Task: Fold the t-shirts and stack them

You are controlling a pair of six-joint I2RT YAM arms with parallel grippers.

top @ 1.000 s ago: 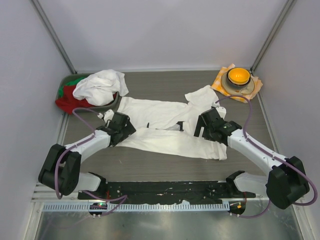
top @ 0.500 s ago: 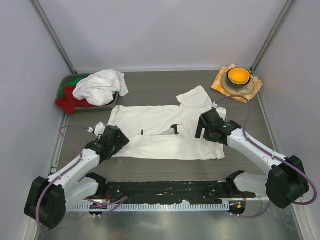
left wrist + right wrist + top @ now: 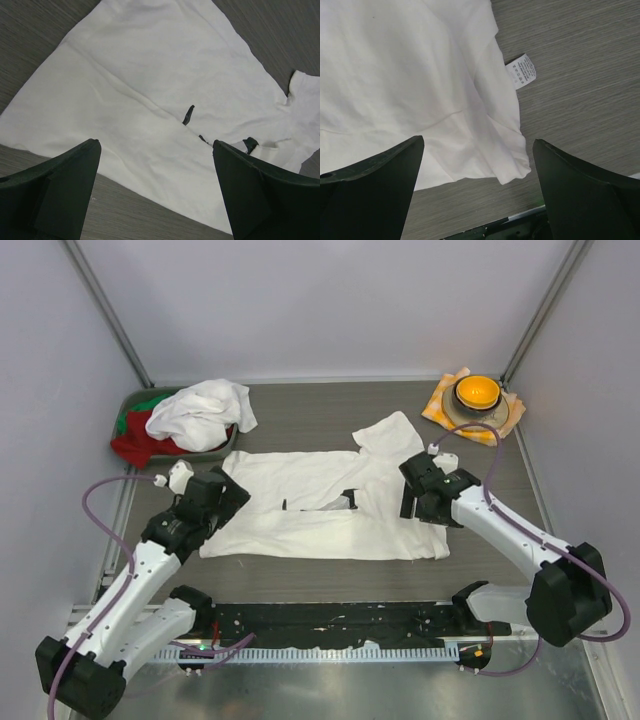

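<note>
Nearest the viewer, a black metal strip [image 3: 330,618] runs along the table's near edge between the two arm bases. Just beyond it, a white short-sleeved cotton t-shirt [image 3: 320,510] lies spread flat on the dark grey wood-grain table [image 3: 300,420], its long side running left to right. One sleeve sticks out toward the far side, and a soft fold line crosses the body.

The left gripper [image 3: 222,494] hangs over the shirt's left edge. Its jaws are spread wide with nothing between them (the left wrist view shows only cloth and table below the two dark fingers [image 3: 65,185]). The right gripper [image 3: 424,492] hangs over the shirt's right end, also spread wide and holding nothing. In the right wrist view, the shirt's near right corner sits between its fingers [image 3: 375,185], with a small white care label [image 3: 521,71] sticking out onto the table.

Farther back on the left, a grey-green bin [image 3: 128,405] holds a second white t-shirt, crumpled [image 3: 200,412], on top of a red garment [image 3: 135,447] and a green garment [image 3: 150,400]. In the far right corner, well apart from the shirts, an orange bowl [image 3: 477,392] sits on an orange-and-white checked cloth [image 3: 438,406].
</note>
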